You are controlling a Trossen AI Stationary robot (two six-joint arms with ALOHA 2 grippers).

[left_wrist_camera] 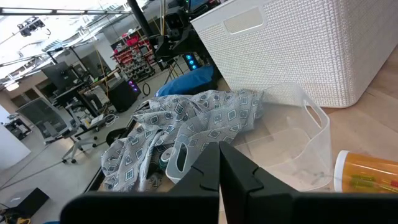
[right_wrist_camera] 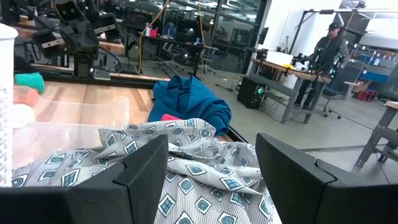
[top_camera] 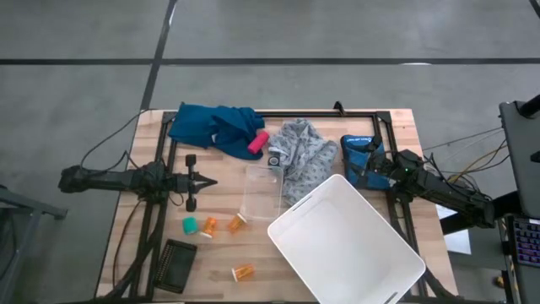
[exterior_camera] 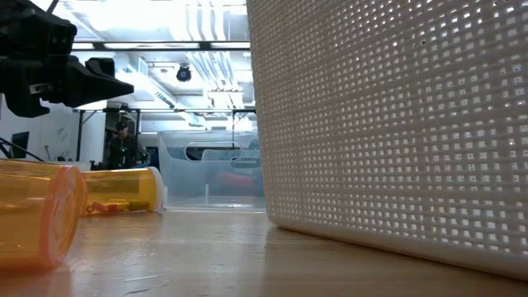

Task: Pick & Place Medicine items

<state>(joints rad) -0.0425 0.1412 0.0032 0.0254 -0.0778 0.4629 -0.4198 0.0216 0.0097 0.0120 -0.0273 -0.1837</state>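
I see three small translucent orange pill bottles [top_camera: 235, 225], all on their sides on wooden table [top_camera: 152, 135], just beside clear plastic bin [top_camera: 261, 194]. I judge them light, stiff, slick, roll-prone; pinch across barrel. Left end effector [top_camera: 207, 181] clenched empty near bin; right end effector [top_camera: 359, 169] released, beyond bin.

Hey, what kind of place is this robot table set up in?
Probably a robotics lab or workshop: a bare concrete floor, workbenches with electronics, and a person standing at one.

high: straight down on counter [top_camera: 152, 135] | low: counter-level, hard against white basket [exterior_camera: 388, 124] | wrists: both face grey cloth [left_wrist_camera: 186, 118] beside basket
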